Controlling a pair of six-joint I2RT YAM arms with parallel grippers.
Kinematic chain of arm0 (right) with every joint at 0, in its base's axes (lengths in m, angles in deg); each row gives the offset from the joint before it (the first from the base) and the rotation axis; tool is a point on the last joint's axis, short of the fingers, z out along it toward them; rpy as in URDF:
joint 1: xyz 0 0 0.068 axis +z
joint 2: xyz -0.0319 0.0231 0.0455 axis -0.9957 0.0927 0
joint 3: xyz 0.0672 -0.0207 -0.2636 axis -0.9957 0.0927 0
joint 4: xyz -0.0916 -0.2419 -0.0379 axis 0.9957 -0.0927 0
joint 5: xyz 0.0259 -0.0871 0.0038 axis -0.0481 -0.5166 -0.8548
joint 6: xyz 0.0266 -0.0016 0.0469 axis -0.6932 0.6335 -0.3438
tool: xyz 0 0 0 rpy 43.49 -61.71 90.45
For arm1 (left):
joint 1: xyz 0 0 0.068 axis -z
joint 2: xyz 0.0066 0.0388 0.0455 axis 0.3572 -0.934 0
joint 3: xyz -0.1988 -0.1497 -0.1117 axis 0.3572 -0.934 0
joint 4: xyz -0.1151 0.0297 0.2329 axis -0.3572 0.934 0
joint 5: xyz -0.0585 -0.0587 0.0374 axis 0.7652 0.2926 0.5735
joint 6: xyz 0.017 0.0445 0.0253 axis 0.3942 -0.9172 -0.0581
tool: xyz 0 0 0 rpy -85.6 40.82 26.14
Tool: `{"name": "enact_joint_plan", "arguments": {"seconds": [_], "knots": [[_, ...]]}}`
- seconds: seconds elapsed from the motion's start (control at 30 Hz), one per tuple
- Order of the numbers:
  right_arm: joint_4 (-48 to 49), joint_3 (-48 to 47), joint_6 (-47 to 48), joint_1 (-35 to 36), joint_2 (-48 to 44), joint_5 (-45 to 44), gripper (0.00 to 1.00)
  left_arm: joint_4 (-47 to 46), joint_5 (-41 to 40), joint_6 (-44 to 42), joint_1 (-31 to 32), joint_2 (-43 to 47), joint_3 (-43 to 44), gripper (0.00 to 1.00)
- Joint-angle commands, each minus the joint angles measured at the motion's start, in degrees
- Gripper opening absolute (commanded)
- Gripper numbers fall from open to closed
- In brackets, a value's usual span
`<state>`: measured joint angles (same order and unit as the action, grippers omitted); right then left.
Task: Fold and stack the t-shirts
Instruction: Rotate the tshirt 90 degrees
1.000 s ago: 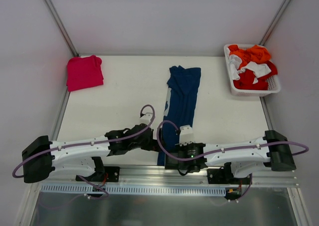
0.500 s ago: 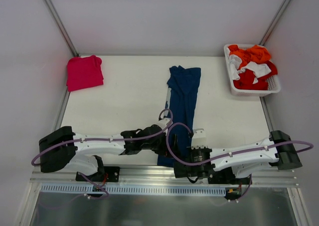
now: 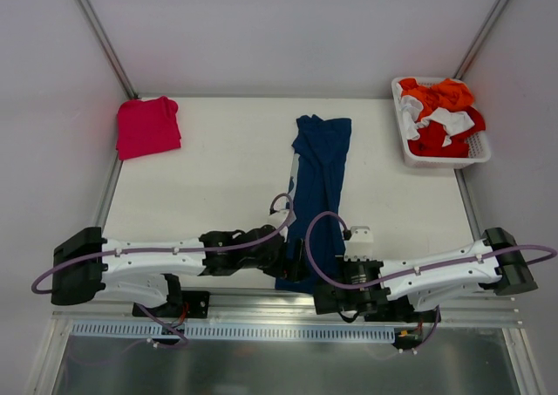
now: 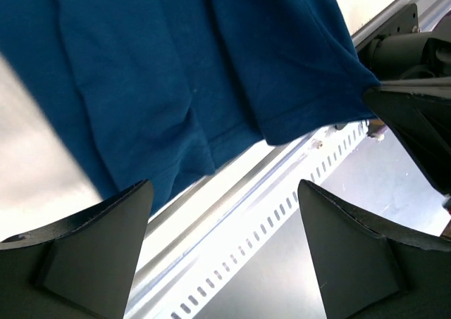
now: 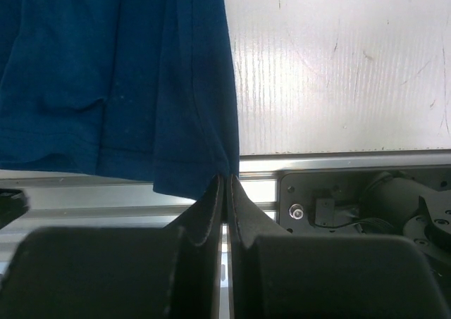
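The navy t-shirt point(image 3: 318, 173) lies as a long narrow strip down the middle of the table, and its near hem hangs over the front edge. My right gripper point(image 5: 227, 179) is shut on the hem's right corner point(image 5: 204, 171); in the top view it point(image 3: 326, 282) sits at the strip's near end. My left gripper point(image 4: 224, 248) is open and empty, just past the hem point(image 4: 176, 108) and over the front rail; in the top view it point(image 3: 293, 269) is at the strip's near left. The pinkish-red t-shirt point(image 3: 148, 126) lies folded at the far left corner.
A white basket point(image 3: 410, 155) holding orange, red and white cloth stands at the far right. A slotted metal rail point(image 4: 232, 220) runs along the table's front edge under both grippers. The right arm's base mount point(image 5: 366, 206) is close beside the right gripper.
Both grippers have moved toward the near edge at the navy shirt's hem. The left gripper came in from the left, and the right arm drew back and to the right.
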<state>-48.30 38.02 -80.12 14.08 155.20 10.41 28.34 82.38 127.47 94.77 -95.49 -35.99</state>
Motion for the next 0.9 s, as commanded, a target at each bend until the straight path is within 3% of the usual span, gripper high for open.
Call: {"name": "enact_joint_plan", "arguments": {"seconds": [0.0,0.17,0.57,0.87], "knots": [[-11.4,0.4,-3.1,0.3,-0.7,0.6,0.01,5.9,-3.5,2.0,1.3,4.4,-0.6,0.85],[-11.3,0.1,-3.1,0.5,-0.1,0.6,0.01,8.6,-3.8,2.2,1.9,4.9,0.0,0.85],[-11.6,-0.4,-3.6,1.1,0.0,0.3,0.00,10.2,-5.5,4.1,5.5,-5.2,2.2,0.85],[-10.7,0.2,-3.6,1.2,0.0,0.2,0.01,10.0,-9.2,3.2,6.3,-3.8,2.6,0.83]]}}
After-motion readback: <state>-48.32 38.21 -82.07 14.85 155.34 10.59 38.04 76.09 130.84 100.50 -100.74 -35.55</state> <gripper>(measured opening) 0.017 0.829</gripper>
